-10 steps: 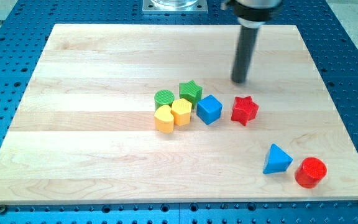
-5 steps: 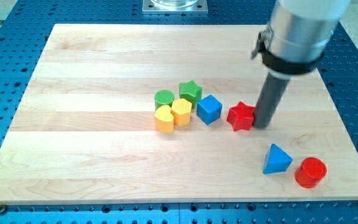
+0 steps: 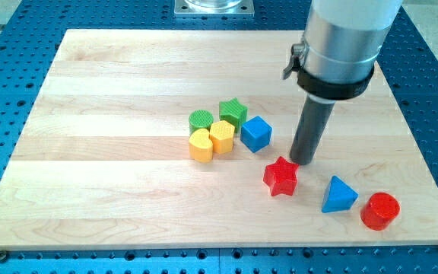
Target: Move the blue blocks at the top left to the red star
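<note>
My tip (image 3: 303,161) stands on the board just up and to the right of the red star (image 3: 280,176), close to it or touching it. The blue cube (image 3: 256,133) lies up and to the left of the tip, apart from the star. The blue triangle (image 3: 338,195) lies to the right of the star, below and right of the tip. The rod and the arm's grey body rise toward the view's top right.
A green star (image 3: 233,113), a green cylinder (image 3: 201,120), a yellow hexagon (image 3: 222,135) and a yellow heart (image 3: 200,144) cluster left of the blue cube. A red cylinder (image 3: 379,211) sits at the lower right, near the wooden board's edge (image 3: 219,246).
My tip came down from the top to the red star's right side, then pushed the star down and to the left, away from the blue cube. Other blocks stayed put.
</note>
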